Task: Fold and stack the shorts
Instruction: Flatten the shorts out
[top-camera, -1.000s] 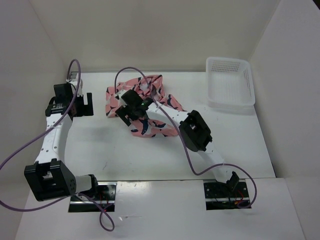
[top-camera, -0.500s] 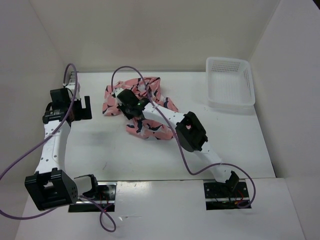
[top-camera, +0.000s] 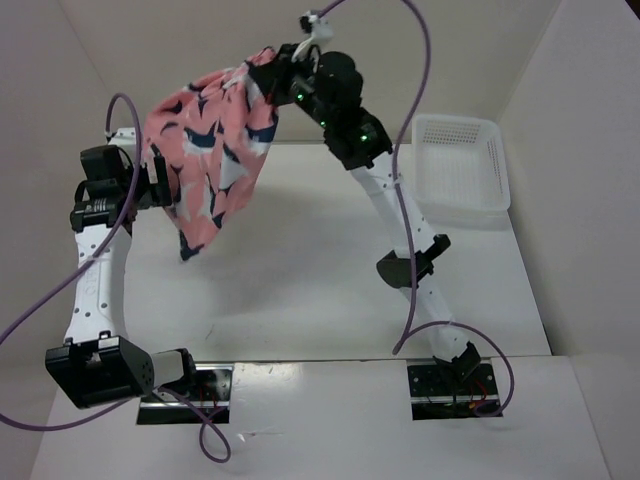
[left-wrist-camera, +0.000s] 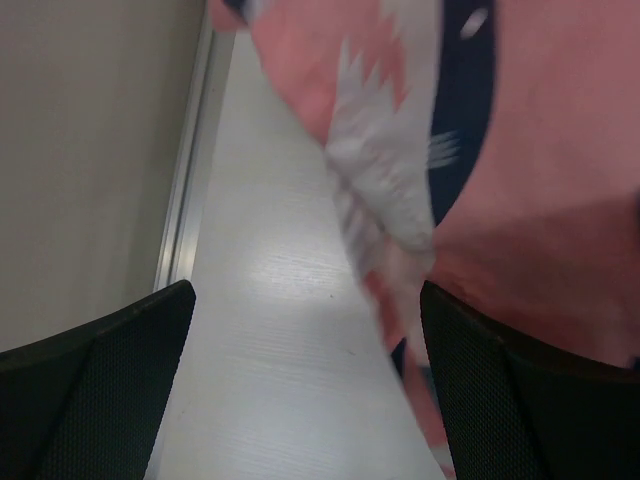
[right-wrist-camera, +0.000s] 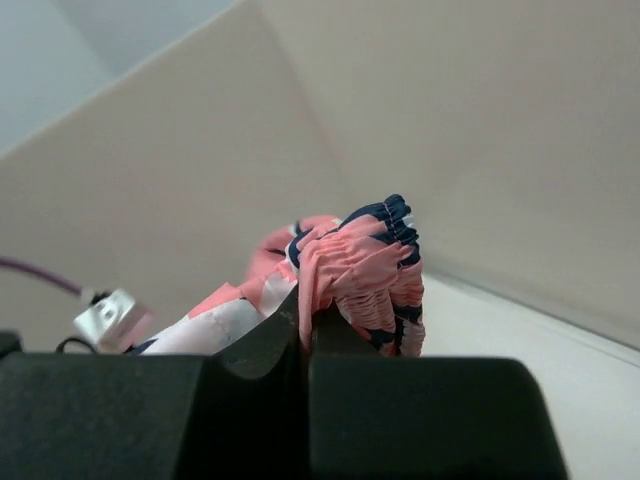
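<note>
Shorts (top-camera: 212, 160) are held aloft, clamped in the right gripper (right-wrist-camera: 305, 318), draped before the spread left gripper (left-wrist-camera: 307, 295); basket (top-camera: 460, 165) well apart

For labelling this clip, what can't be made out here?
Top view: salmon-pink shark-print fabric shorts hang bunched; leg openings indistinguishable.
Left wrist view: fabric blurred, cut off by top and right edges.
Right wrist view: shut jaws hide all but a gathered edge.
</note>
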